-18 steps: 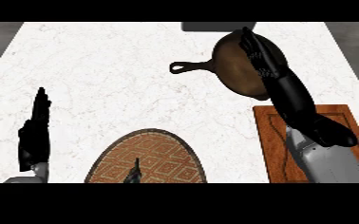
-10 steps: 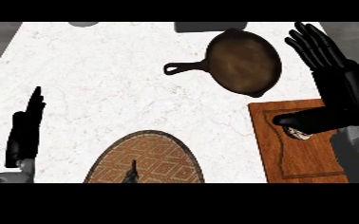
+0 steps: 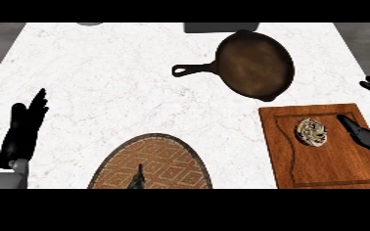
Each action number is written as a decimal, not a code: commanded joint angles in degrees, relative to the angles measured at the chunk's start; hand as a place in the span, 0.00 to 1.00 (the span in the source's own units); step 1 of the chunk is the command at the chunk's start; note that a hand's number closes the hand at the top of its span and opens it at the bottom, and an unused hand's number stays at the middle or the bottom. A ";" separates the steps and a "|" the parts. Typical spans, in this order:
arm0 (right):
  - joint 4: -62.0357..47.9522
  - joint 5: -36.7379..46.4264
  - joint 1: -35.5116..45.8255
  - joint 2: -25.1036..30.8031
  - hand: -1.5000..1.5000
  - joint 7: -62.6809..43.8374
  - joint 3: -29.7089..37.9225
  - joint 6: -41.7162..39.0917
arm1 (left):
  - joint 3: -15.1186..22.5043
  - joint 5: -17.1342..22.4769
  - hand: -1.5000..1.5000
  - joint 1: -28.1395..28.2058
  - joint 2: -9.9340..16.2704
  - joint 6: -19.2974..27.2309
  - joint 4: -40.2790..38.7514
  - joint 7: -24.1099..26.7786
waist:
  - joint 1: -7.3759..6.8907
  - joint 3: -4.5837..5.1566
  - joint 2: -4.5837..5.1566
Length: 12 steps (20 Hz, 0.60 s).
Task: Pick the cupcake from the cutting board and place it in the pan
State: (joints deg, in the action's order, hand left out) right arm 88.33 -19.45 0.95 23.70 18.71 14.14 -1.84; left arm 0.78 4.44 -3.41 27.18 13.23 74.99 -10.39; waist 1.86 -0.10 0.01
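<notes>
The cupcake (image 3: 311, 131) lies on the brown wooden cutting board (image 3: 325, 169) at the lower right, with nothing touching it. The dark cast-iron pan (image 3: 254, 63) sits further back on the white counter, its handle (image 3: 192, 70) pointing left, and holds nothing. Of my right hand (image 3: 355, 129) only straight, spread fingertips show at the right edge, a little right of the cupcake; it is open and holds nothing. My left hand (image 3: 24, 129) rests open at the left edge, fingers up, far from the board.
A round woven mat (image 3: 166, 159) lies at the front centre with a thin dark utensil (image 3: 137, 178) on it. A grey object (image 3: 220, 27) stands at the counter's back edge behind the pan. White marble counter (image 3: 108, 68) stretches between pan and left hand.
My right hand has drawn back from over the pan to the right edge, mostly leaving the view. The cupcake now shows uncovered on the board. The left hand has turned and shifted slightly left.
</notes>
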 commanded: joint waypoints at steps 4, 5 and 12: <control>5.68 3.92 -6.67 8.94 0.00 -2.60 3.17 -5.02 | -1.21 0.92 0.50 -0.78 0.94 -3.53 1.49 -1.99 | -1.52 0.13 -0.14; 10.35 4.28 -8.51 10.50 0.00 -6.13 3.67 -4.11 | -0.41 -0.61 0.50 -2.18 0.10 -2.26 -0.51 -1.97 | -0.89 0.18 -0.17; 13.60 16.42 -5.84 27.70 0.00 -23.76 -1.04 -8.42 | 0.16 -1.07 0.50 -2.46 0.27 -2.26 0.88 -3.13 | -2.58 0.35 0.04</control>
State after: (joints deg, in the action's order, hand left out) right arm 99.11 -7.97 -6.17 43.69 3.58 15.08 -8.14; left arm 0.38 4.17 -5.30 27.57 10.54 74.88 -12.51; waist 0.23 0.17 -0.04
